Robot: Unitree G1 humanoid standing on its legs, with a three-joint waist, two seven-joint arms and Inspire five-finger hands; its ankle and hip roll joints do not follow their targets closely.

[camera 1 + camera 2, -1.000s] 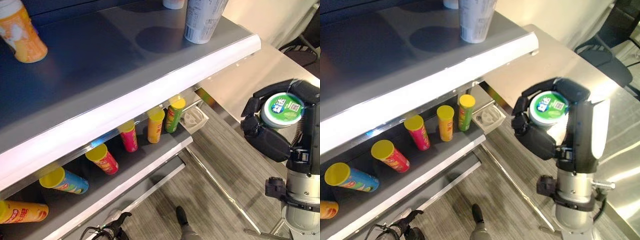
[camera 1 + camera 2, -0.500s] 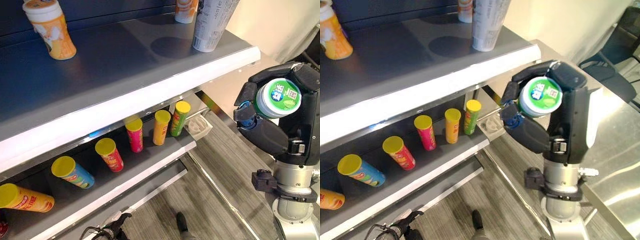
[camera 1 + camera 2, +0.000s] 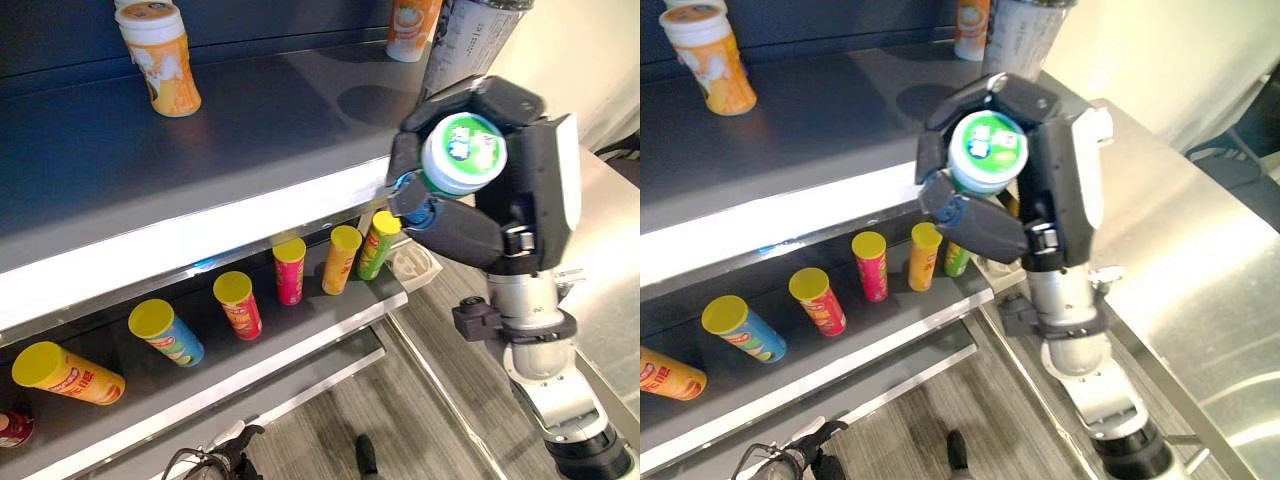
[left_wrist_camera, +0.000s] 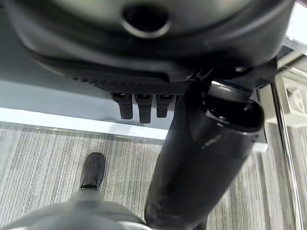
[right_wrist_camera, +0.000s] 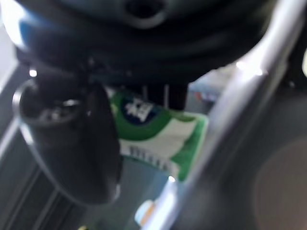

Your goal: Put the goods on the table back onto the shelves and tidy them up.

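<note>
Right robot hand around green-lidded tub, at shelf edge.

The right hand hides part of the green-lidded tub, and two far cups are cut off.

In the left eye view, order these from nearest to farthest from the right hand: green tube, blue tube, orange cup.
1. Green tube, lower shelf, just below the right hand.
2. Orange cup, upper shelf, back right.
3. Blue tube, lower shelf, further left.
</note>
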